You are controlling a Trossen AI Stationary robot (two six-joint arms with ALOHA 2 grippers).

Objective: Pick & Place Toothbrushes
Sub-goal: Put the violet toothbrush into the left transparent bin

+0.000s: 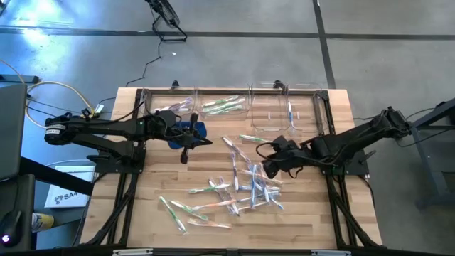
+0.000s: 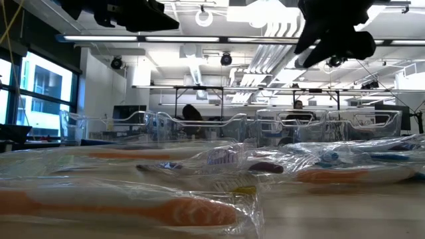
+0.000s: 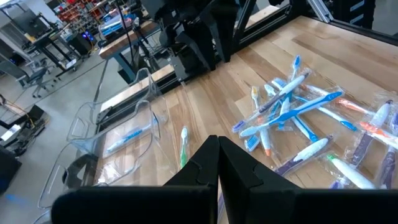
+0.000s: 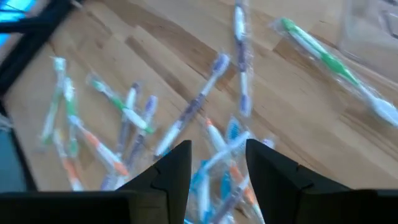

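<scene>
Brushes [image 1: 245,190] lie heaped mid-table w/ right gripper [image 1: 272,168] spread empty just above the pile, left gripper [image 1: 186,146] pressed shut near the bins [image 1: 277,114], so a careless dip could snag two wrappers or slip off slick plastic.

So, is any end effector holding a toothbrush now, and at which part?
Nothing is held. The right end effector hangs open above the toothbrushes; the left end effector is shut and empty.
</scene>
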